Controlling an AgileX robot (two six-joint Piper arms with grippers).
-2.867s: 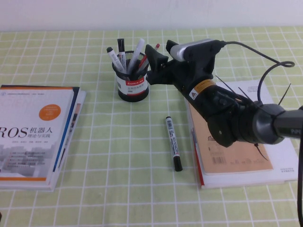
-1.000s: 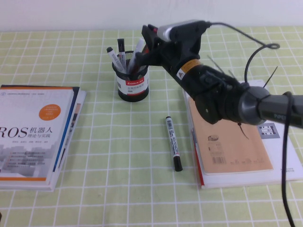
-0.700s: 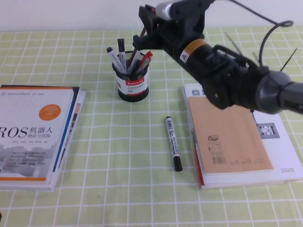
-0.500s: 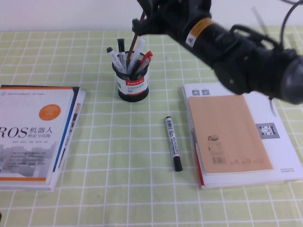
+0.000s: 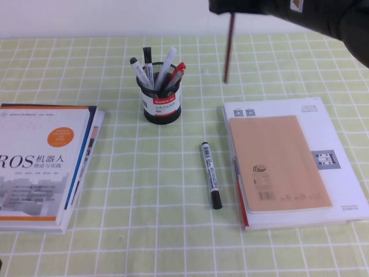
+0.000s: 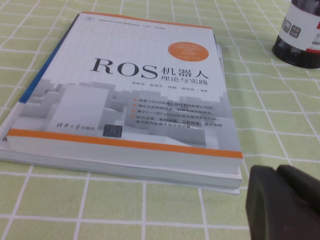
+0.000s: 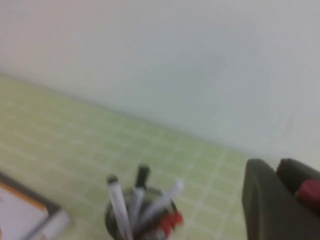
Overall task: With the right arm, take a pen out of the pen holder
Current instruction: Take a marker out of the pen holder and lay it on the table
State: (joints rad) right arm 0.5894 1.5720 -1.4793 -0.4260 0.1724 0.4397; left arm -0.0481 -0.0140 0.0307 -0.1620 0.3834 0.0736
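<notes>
The black mesh pen holder [image 5: 162, 98] stands on the green checked cloth with several pens in it; the right wrist view looks down on the pen holder [image 7: 142, 212] from high up. My right gripper [image 5: 231, 8] is at the top edge of the high view, above and to the right of the holder. It is shut on the top of a thin dark red pen [image 5: 229, 49], which hangs straight down, clear of the holder. A red bit of that pen [image 7: 308, 191] shows between the right gripper [image 7: 276, 172] fingers. My left gripper [image 6: 280, 197] sits low and shut beside the ROS book [image 6: 135, 95].
A black marker [image 5: 211, 175] lies on the cloth in front of the holder. A tan notebook [image 5: 279, 164] on white papers lies at the right. The ROS book [image 5: 43, 167] lies at the left. The holder's base [image 6: 301, 37] shows in the left wrist view.
My right gripper has risen from the holder's rim and swung right, pulling the dark red pen out. The pen now hangs free in the air. The left arm has not moved.
</notes>
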